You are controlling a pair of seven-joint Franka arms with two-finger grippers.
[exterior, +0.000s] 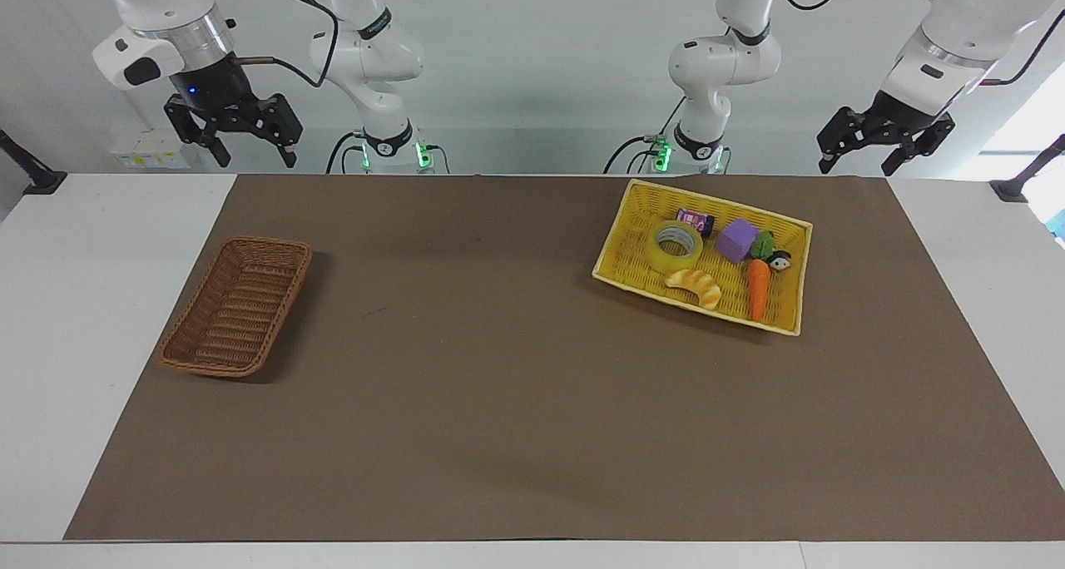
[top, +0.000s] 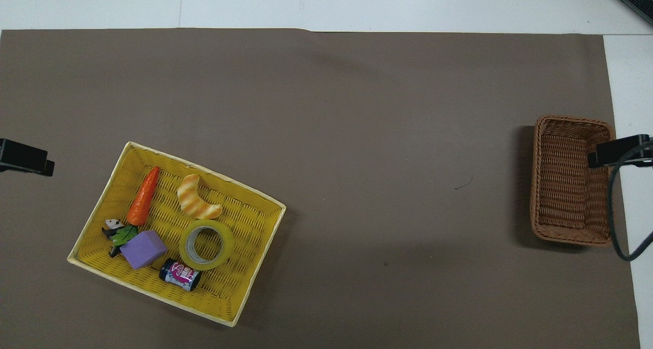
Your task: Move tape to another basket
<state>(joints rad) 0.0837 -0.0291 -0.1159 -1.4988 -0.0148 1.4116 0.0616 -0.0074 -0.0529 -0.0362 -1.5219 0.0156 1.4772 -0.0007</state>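
Tape (exterior: 675,247) translucent ring flat in yellow woven tray (exterior: 620,240); wicker basket (exterior: 236,305) apart.

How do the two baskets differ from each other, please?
The yellow basket is bright, wide and shallow; the brown basket is dark, narrower and deeper, with sloping sides. The yellow basket holds the tape, a carrot and other toys; the brown basket holds nothing. The yellow basket sits toward the left arm's end, the brown toward the right arm's. Both are woven and rectangular.
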